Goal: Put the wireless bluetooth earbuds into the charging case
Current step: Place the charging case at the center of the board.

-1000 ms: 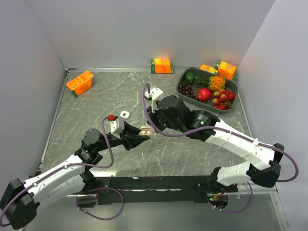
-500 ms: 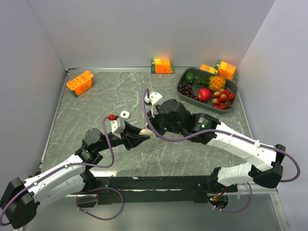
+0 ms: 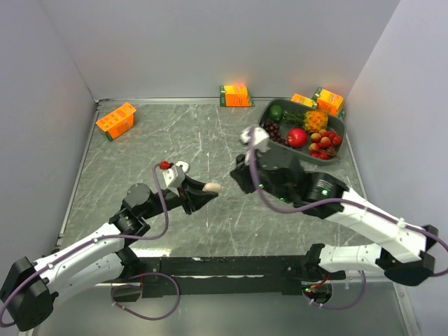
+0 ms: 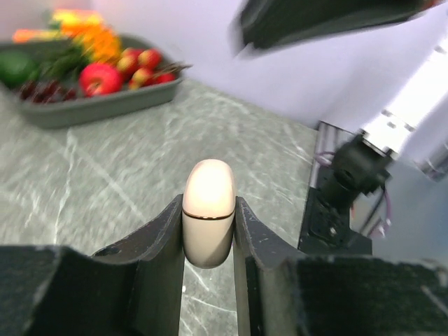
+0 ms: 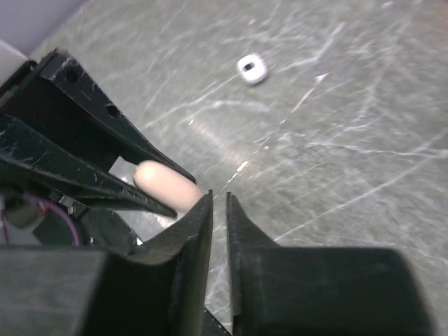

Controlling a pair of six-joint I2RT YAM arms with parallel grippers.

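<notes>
Though crowded by the right gripper [image 5: 218, 204] a second back, now held by the left gripper alone above mid-table: pale-beige charging case [image 3: 212, 187], lid down, seam shut to a thin line (two halves agape a second ago). Right arm since swung back toward the fruit tray [image 3: 264, 136], near the case but apart from it, bare marble-patterned table [image 3: 140, 140] between them in the overhead view. Reading for the task: lid-closing apparently finished, loading of this case likely complete, though unconfirmed with nothing of the inside on show. Wireless bluetooth earbuds: none visible in any view, presumably shut within. Left gripper [image 4: 208, 210]: fingers [image 4: 168, 231] clenched on the lower half of the case, one against each side, rounded top proud of the tips, case seemingly held off the table. Right gripper: fingers [image 5: 199, 231] drawn nearly together, only a narrow slit between, nothing held and nothing touched, pointed down past the left gripper's tips. Further item: small white case [image 5: 250, 68], lying on the table beyond the left gripper, untouched (open or closed not to be told at this size). Likely next: setting down the beige case, or attention to the white one.
</notes>
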